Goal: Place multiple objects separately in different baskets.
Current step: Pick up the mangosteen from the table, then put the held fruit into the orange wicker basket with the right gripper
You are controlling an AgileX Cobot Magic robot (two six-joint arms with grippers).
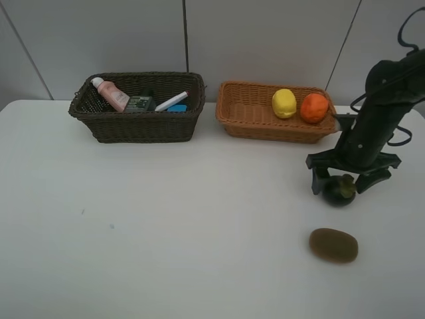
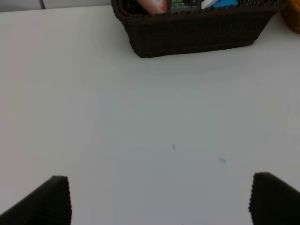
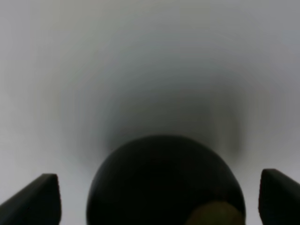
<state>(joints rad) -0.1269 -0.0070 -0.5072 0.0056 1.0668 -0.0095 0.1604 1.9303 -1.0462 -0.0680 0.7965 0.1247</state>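
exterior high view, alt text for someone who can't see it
The right arm's open claw stands over a dark mangosteen on a white table, with a brown kiwi lying nearer the camera. Behind, a tan basket holds a lemon and an orange; a dark basket holds a pink bottle, a marker and other small items.

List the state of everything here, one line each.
Pink bottle: lying in dark basket.
Dark bottle: in dark basket.
Marker: lying in dark basket.
Lemon: in tan basket.
Orange: in tan basket, beside lemon.
Mangosteen: on table, not gripped.
Kiwi: on table, free.
Left fingers: open, over bare table.
Right fingers: open, either side of mangosteen.
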